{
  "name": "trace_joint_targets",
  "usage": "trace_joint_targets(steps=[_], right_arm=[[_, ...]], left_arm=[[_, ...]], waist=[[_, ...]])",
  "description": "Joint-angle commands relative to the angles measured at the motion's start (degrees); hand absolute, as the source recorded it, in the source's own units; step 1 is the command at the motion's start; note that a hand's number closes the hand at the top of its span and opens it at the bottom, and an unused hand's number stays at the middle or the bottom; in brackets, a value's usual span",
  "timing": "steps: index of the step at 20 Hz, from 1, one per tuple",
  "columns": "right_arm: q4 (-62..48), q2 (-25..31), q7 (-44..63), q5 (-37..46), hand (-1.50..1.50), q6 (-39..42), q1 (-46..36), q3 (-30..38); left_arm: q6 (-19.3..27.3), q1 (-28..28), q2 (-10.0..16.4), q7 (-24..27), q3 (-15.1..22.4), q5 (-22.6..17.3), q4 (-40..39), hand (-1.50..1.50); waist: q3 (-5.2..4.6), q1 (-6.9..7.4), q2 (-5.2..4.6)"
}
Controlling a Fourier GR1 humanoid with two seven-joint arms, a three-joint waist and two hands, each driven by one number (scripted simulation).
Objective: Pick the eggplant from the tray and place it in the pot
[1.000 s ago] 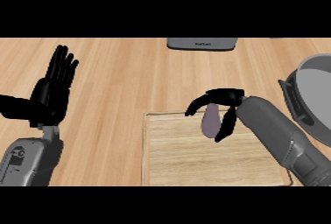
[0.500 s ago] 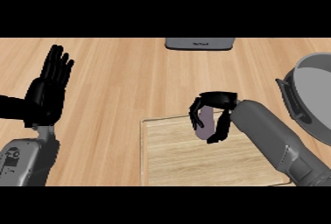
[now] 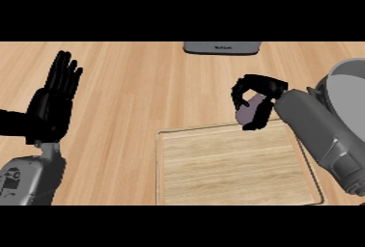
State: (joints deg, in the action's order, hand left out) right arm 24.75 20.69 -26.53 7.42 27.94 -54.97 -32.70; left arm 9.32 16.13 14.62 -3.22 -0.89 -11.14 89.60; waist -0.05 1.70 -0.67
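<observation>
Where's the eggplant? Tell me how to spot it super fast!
Find the big wooden tray on the counter. At its far right corner, next to the grey pot, the right robot hand curls round the eggplant. It is the only purple thing there, a smooth oval among black fingers.

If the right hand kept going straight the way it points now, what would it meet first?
Probably the grey object at the far edge: the right hand, curled round the eggplant, points up-left over bare counter, away from the pot. Depth is unclear, so it might pass above it.
</observation>
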Motion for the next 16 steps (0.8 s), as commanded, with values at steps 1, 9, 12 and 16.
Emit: trace_joint_targets(steps=[1, 9, 12, 16], right_arm=[[-8.3, 5.6, 14.2, 0.8, 1.50, -12.6, -5.5, 4.4], [-17.4, 14.8, 40.3, 5.7, 1.50, -38.3, -14.9, 4.2], [-20.5, 15.0, 51.2, 8.3, 1.50, -49.2, -18.1, 2.6], [-24.5, 15.4, 65.4, 13.9, 1.50, -62.5, -21.9, -2.5]], left_arm=[[-0.1, 0.2, -0.7, 0.4, 0.8, 0.2, 0.0, 0.00], [-0.4, 0.9, -0.7, 0.2, 1.3, 0.3, 0.0, 0.00], [-1.1, 1.7, -0.6, 0.3, 1.7, 0.2, 0.3, 0.00], [-0.9, 2.2, -1.5, -0.1, 2.7, 0.5, -0.4, 0.00]], waist=[[-0.45, 0.62, -0.68], [-1.11, 2.82, -0.71], [-0.88, 4.02, -0.79], [-0.71, 4.49, -1.05]])
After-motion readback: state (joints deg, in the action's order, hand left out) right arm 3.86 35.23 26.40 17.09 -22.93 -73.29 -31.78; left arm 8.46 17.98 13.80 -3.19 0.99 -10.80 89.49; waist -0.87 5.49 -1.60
